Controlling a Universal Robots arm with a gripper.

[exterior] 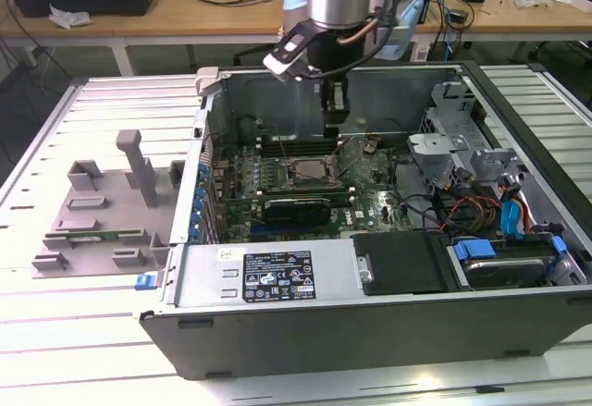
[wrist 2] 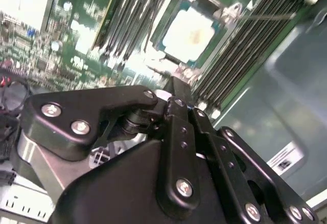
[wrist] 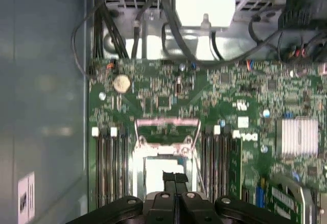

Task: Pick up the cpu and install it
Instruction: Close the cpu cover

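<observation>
The cpu (wrist 2: 189,32) lies flat in its socket (exterior: 310,173) on the board (wrist: 240,96) inside the open case (exterior: 277,281). In the first wrist view its pale top (wrist: 153,175) is partly hidden behind the gripper (wrist: 175,175), and glare washes out its edges in both wrist views. In the exterior view the socket's centre looks dark, so the chip is hard to make out there. The gripper (exterior: 335,115) hangs at the socket's 12 o'clock, its fingers (wrist 2: 176,89) pressed together with nothing between them. The tips do not touch the board. The arm is cut off at the picture's upper edge. A grey fixture (exterior: 102,207) sits at the case's 9 o'clock.
</observation>
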